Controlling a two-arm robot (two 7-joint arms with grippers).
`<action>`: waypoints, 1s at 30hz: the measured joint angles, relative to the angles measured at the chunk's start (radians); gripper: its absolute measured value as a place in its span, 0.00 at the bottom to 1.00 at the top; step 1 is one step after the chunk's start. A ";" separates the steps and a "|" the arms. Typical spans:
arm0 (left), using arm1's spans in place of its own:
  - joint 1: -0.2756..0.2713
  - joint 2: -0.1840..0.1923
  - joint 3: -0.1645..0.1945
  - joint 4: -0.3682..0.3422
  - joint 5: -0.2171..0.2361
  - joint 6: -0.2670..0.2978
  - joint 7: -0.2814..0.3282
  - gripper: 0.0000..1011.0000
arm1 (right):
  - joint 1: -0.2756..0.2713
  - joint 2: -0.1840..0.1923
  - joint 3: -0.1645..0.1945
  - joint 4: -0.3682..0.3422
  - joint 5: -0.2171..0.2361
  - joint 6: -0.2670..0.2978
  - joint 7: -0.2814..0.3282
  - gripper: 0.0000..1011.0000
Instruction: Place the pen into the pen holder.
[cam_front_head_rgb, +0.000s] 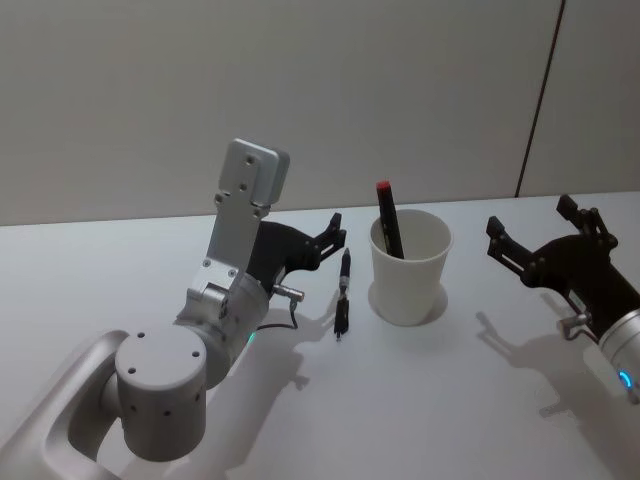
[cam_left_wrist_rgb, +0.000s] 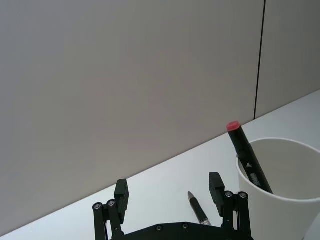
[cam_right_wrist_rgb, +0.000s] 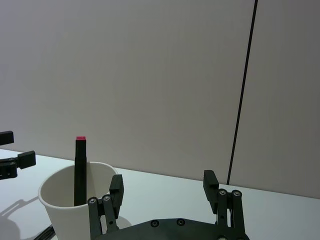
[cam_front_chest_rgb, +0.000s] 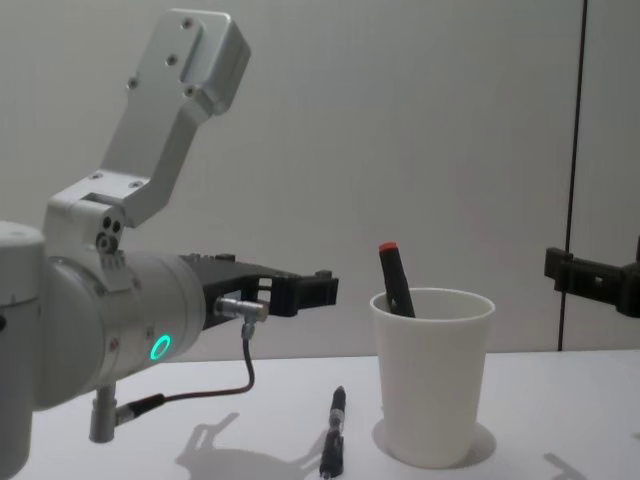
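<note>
item: pen (cam_front_head_rgb: 343, 292), dark, lying flat on the worktop (cam_front_head_rgb: 420, 400) just left of the pen holder (cam_front_head_rgb: 405, 285) and not touching it. its long axis runs near to far, alongside the holder.
left claw (cam_front_head_rgb: 335, 232): released, hovering left of the holder over the pen's far end; judged the nearer arm.
right claw (cam_front_head_rgb: 530, 218): released, well right of the holder.
red-capped marker (cam_front_head_rgb: 389, 215): stands inside the holder.
</note>
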 joint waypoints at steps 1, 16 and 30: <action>0.002 -0.003 0.000 -0.006 -0.001 0.017 0.011 0.99 | 0.000 0.000 0.000 0.000 0.000 0.000 0.000 0.99; 0.032 -0.011 0.006 -0.039 0.003 0.132 0.078 0.99 | 0.000 0.000 0.000 0.000 0.000 0.000 0.000 0.99; 0.049 -0.020 0.012 -0.031 0.019 0.139 0.067 0.99 | 0.000 0.000 0.000 0.000 0.000 0.000 0.000 0.99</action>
